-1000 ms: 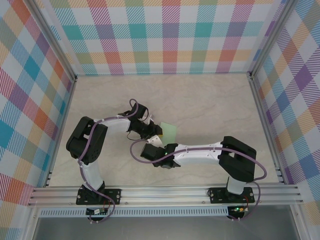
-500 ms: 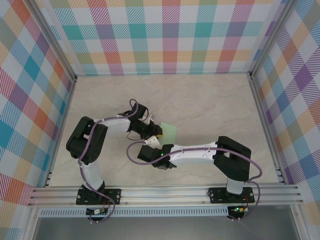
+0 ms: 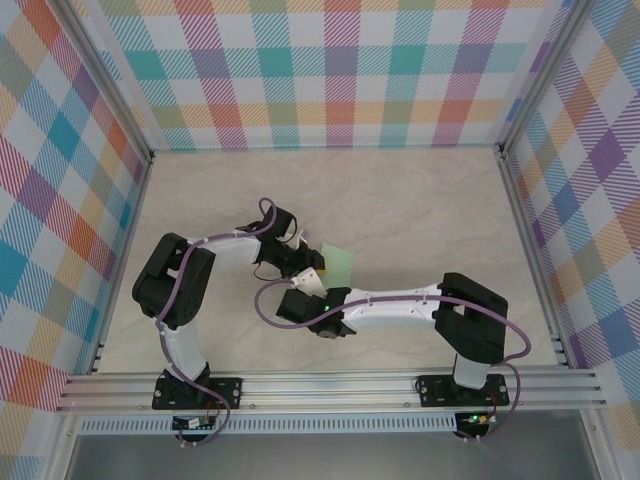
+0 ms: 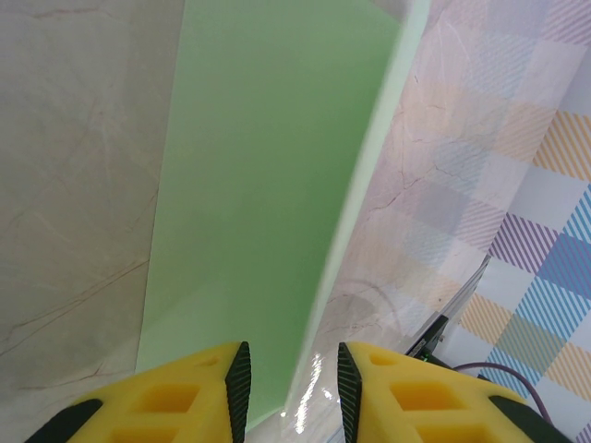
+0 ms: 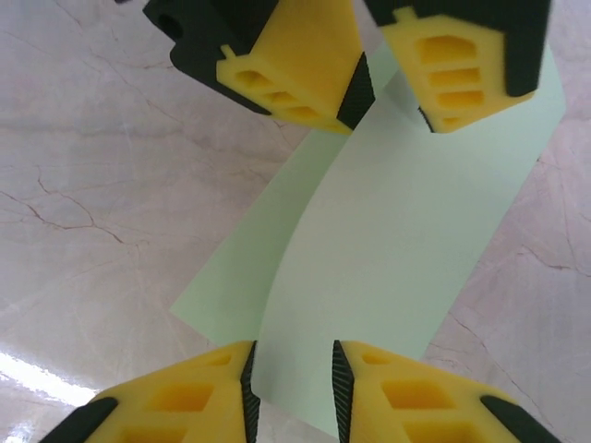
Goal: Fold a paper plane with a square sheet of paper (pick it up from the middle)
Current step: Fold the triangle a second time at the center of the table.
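Note:
The square sheet of paper (image 3: 343,262) is pale mint green and lies folded on the marble table, with one layer curving upward. In the left wrist view the paper (image 4: 259,185) has its raised edge running between the fingers of my left gripper (image 4: 293,383), which stand apart and open. From the right wrist view, my right gripper (image 5: 294,378) straddles the near end of the paper's lifted layer (image 5: 406,240), with a gap still between its jaws. My left gripper (image 5: 392,97) faces it across the sheet. Seen from above, the left gripper (image 3: 313,270) and the right gripper (image 3: 308,288) meet at the paper's left edge.
The marble tabletop (image 3: 420,200) stretches free to the back and right. Checked walls (image 3: 340,70) enclose three sides, and an aluminium rail (image 3: 330,385) runs along the near edge by the arm bases.
My right gripper's jaws have narrowed around the paper's lifted layer, and its wrist has shifted slightly left. The left gripper has stayed where it was.

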Controlling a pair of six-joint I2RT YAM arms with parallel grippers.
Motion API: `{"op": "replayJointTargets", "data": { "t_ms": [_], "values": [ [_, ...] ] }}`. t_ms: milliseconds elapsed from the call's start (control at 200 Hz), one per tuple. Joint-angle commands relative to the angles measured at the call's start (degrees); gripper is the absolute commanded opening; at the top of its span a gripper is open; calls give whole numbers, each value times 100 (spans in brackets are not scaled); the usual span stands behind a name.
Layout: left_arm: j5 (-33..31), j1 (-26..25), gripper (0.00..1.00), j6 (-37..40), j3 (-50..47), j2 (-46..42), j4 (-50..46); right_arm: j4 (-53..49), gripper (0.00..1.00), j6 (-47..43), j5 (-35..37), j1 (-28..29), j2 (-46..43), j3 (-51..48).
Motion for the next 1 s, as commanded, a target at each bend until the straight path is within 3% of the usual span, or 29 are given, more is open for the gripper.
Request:
{"op": "replayJointTargets", "data": {
  "t_ms": [0,315,390,680,995],
  "values": [
    [17,-57,34,7,170,-191,-213,-98,24,68,121,25,-258,-138],
    [-238,-58,36,16,209,-359,-314,280,3,-219,-718,-310,-535,-427],
    [-525,-54,44,23,180,-543,-434,458,1,-295,-1096,-479,-619,-549],
    [-1700,-55,51,38,116,-1099,-1125,1329,0,-481,-2789,-1245,-1088,-1169],
    [-1680,-55,52,47,-37,-1406,-1176,1636,3,-780,-4383,-2093,-1362,-1389]
  ]
}}
